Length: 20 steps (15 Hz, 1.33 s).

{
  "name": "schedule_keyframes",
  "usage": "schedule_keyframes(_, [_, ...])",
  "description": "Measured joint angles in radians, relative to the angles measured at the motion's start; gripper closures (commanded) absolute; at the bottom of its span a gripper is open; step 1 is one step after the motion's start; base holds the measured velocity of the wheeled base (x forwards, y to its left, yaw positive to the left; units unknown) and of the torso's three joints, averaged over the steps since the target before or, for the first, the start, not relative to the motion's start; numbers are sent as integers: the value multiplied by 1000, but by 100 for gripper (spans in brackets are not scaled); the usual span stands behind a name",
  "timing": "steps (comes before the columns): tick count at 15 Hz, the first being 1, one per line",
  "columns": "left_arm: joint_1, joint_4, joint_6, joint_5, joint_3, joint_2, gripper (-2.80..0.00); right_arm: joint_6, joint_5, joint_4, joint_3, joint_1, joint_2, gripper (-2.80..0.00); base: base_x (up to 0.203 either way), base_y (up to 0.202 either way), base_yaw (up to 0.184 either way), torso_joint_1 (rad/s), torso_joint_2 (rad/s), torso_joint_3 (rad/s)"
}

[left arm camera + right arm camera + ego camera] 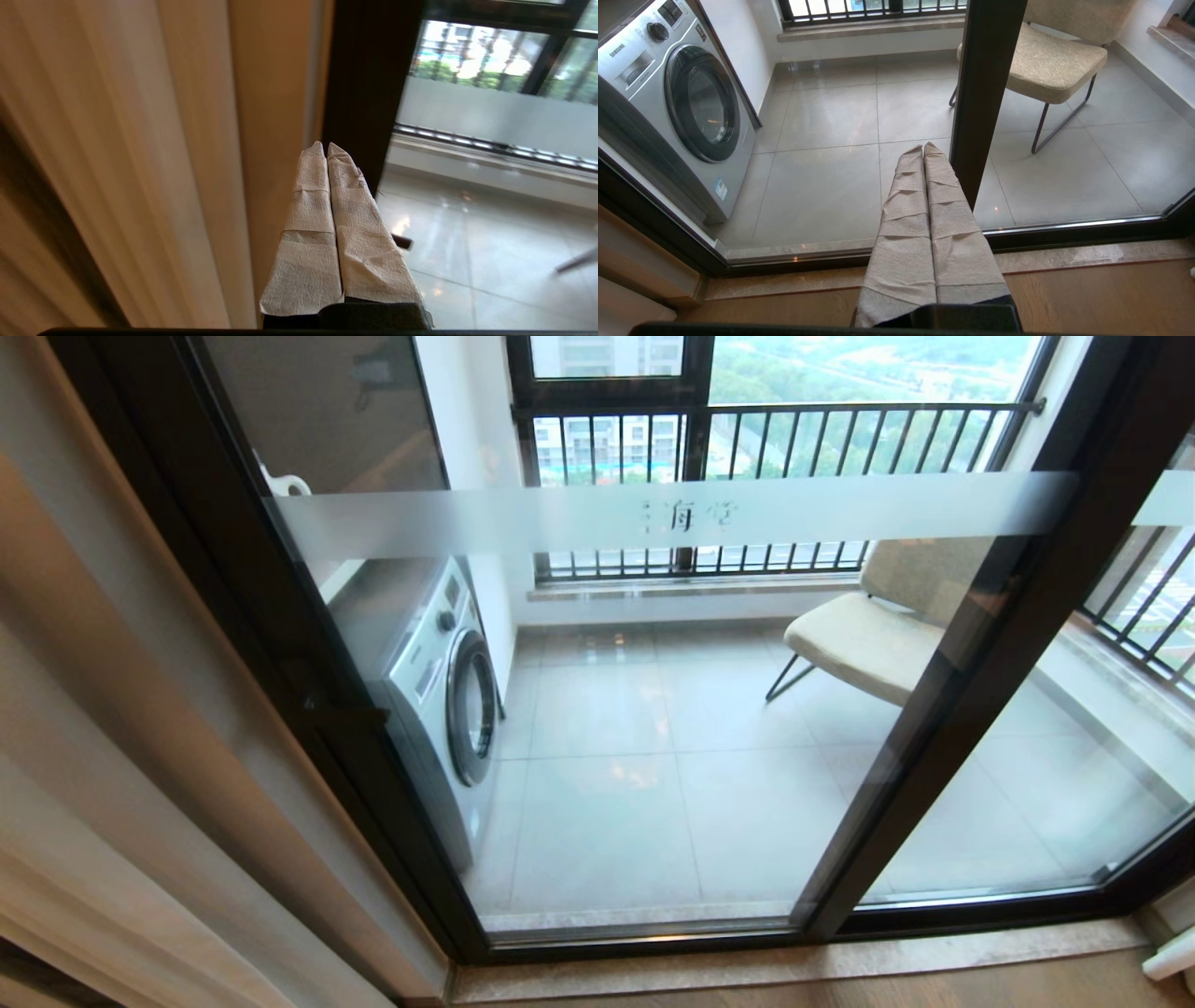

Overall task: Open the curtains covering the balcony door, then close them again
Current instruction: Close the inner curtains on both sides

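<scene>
The left gripper [325, 145] is clenched, its two tape-wrapped fingers [308, 233] pressed flat together with nothing between them. Its tips point at the seam where the curtains [140, 163] meet the dark frame of the door [369, 93]: the beige folds hang just beside the fingers on one side, the frame and glass on the other. The fabric looks close to the tips, but the folds are blurred there and contact cannot be judged. In the head view the curtains [121, 756] are gathered at the robot's left, and the door [980, 644] stands uncovered, its frosted band [672, 513] running across the glass. The right gripper [923, 145] is clenched too and empty, fingers [906, 233] side by side, aimed at the foot of the door's middle post [980, 93], apart from the glass. Past its tips, behind the glass, a washer [677, 102] stands to one side of the post and a chair [1045, 60] to the other. Neither arm shows in the head view.
</scene>
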<state>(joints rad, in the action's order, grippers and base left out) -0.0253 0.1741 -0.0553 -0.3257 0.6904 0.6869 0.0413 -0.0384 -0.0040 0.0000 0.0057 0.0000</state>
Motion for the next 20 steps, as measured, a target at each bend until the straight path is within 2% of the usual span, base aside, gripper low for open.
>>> schedule_keyframes(1, [-45,10,-2,-13,34,46,0,-1,0,0,0,0,0,0,0,0,0,0,0,0])
schedule_keyframes(4, [-262,19,-5,10,139,169,0,0,0,0,0,0,0,0,0,0,0,0,0,0])
schedule_keyframes(6, [-440,21,-7,67,208,243,0,0,0,0,0,0,0,0,0,0,0,0,0,0])
schedule_keyframes(8, [-605,23,-21,170,269,313,0,0,0,0,0,0,0,0,0,0,0,0,0,0])
schedule_keyframes(9, [-685,24,-31,235,296,347,-280,0,0,0,0,0,0,0,0,0,0,0,0,0])
schedule_keyframes(11, [-808,29,-41,350,330,405,-280,0,0,0,0,0,0,0,0,0,0,0,0,0])
schedule_keyframes(12, [-845,36,-43,387,339,429,-280,0,0,0,0,0,0,0,0,0,0,0,0,0])
schedule_keyframes(13, [-864,45,-44,396,344,448,-280,0,1,0,0,0,0,0,0,0,0,0,0,0])
schedule_keyframes(17, [-884,122,-46,404,351,523,-280,0,0,0,0,0,0,0,0,0,0,0,0,0])
schedule_keyframes(20, [-885,197,-46,451,353,591,-280,0,0,0,0,0,0,0,0,0,0,0,0,0])
